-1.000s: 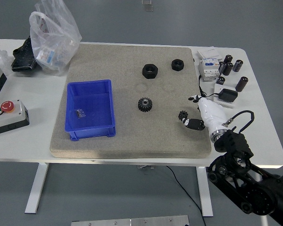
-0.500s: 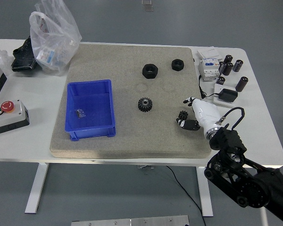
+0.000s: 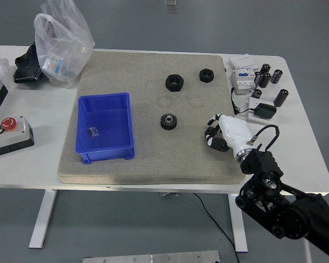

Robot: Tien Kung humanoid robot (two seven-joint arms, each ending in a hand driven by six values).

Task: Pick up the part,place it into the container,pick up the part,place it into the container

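Beige felt-like mat point(image 3: 126, 159) covers most of the white table point(image 3: 310, 159), which stands on a grey floor point(image 3: 126, 230). The right hand point(image 3: 222, 134) sits low over the mat's right side, its fingers point(image 3: 213, 142) curled around a small black gear point(image 3: 212, 133). A second black gear point(image 3: 167, 121) lies near the mat's middle, two black nuts point(image 3: 175, 82) farther back. The blue container point(image 3: 105, 127) rests on the left, a tiny part inside

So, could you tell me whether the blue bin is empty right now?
Not empty: the blue bin holds one small part on its floor, left of centre; the rest is bare.
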